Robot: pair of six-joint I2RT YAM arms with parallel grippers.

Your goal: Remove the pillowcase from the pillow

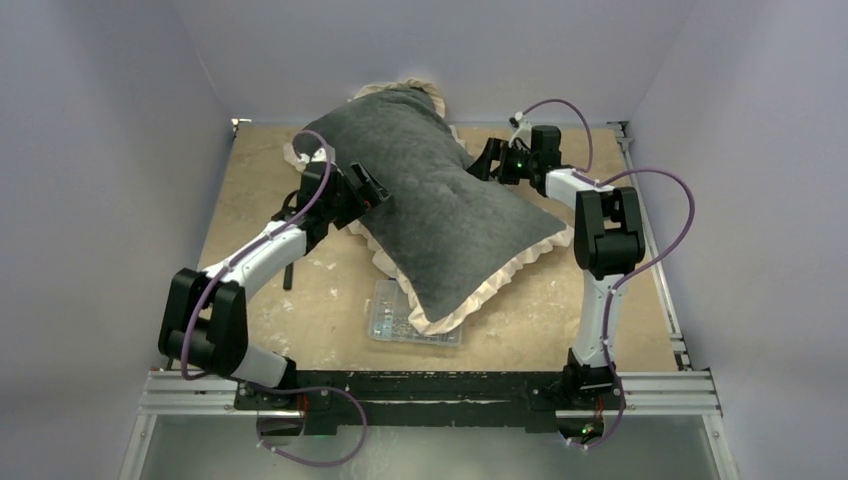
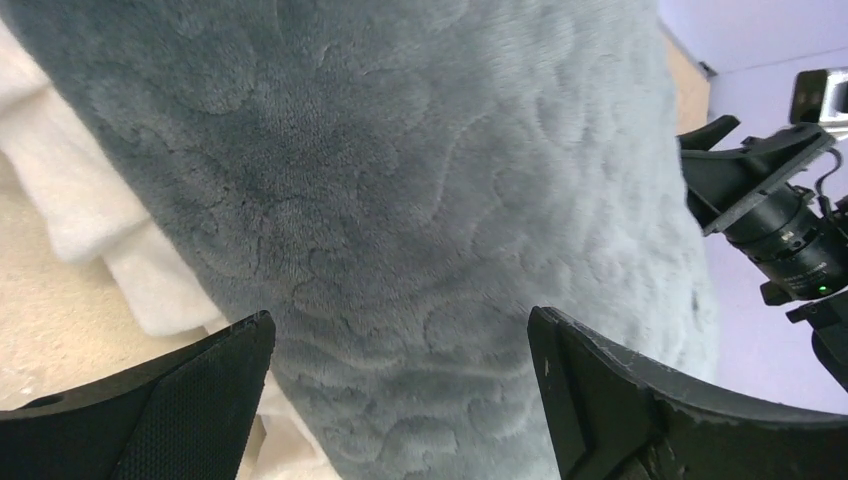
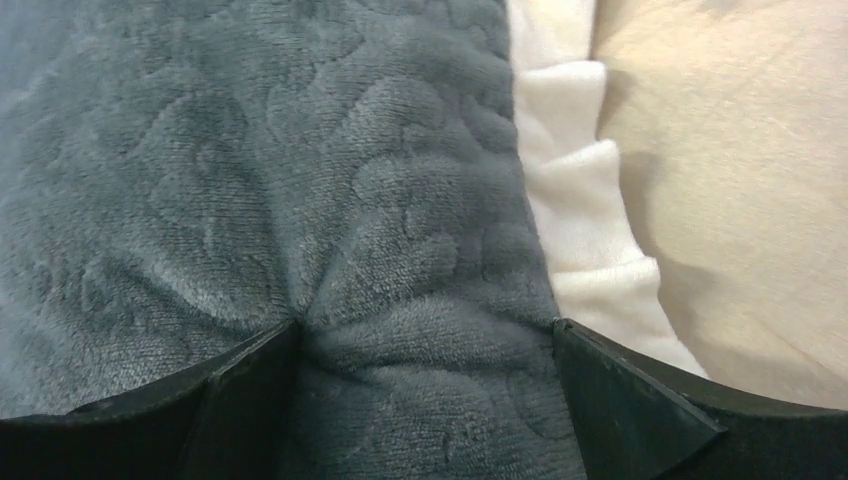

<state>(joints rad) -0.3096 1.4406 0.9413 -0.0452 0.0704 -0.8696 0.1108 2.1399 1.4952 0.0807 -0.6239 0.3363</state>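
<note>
The pillowcase (image 1: 440, 200) lies grey face up, running on a slant from the upper centre of the top view down to the lower centre. Its cream frill (image 1: 500, 275) spreads on the table (image 1: 300, 300) along the lower edge. It is plump and full, so the pillow is judged to be wholly inside; none of it shows, and the stripping has not yet begun. The left gripper (image 1: 375, 188) sits against the case's left long side in the upper half of the frame. Its jaws are spread wide and hold nothing, and in its wrist view the grey plush fills the gap between them. The right gripper (image 1: 487, 160) faces it across the case from the upper right. It too is released, with its fingers (image 3: 250, 390) pressing into the plush, where a small pucker runs from one tip, and the frill just beside the other. The step in hand looks like getting a first hold on the cover from both sides. The next move calls for closing on a fold of the thin plush alone, not the stuffing beneath, and then drawing the cloth toward the open end. Which end opens cannot be told from these views.
</note>
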